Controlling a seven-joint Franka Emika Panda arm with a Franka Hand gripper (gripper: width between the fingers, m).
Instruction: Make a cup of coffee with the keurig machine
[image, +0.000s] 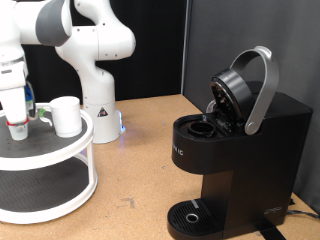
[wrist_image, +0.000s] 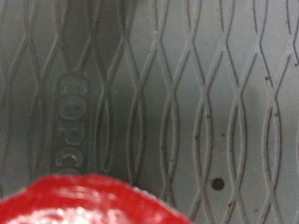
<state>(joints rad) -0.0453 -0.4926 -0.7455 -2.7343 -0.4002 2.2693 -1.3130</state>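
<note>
Cup (image: 66, 115) stands upright, long axis vertical, mouth up, on the top tier of a white round shelf (image: 60, 150) at left of the exterior frame. Pincer (image: 17, 128) just left of it, pointing down onto that tier; cannot tell if fingers are apart. Wrist view: red blurred object (wrist_image: 89, 201) over grey patterned mat (wrist_image: 187, 84). Keurig machine (image: 235, 150) at right on the counter (image: 140, 180), lid raised.

Counts: one cup (image: 66, 115), at 9 o'clock; one keurig machine (image: 232, 150), at 4 o'clock; one two-tier round stand (image: 45, 165); one red pod (wrist_image: 89, 201) in the wrist view.
</note>
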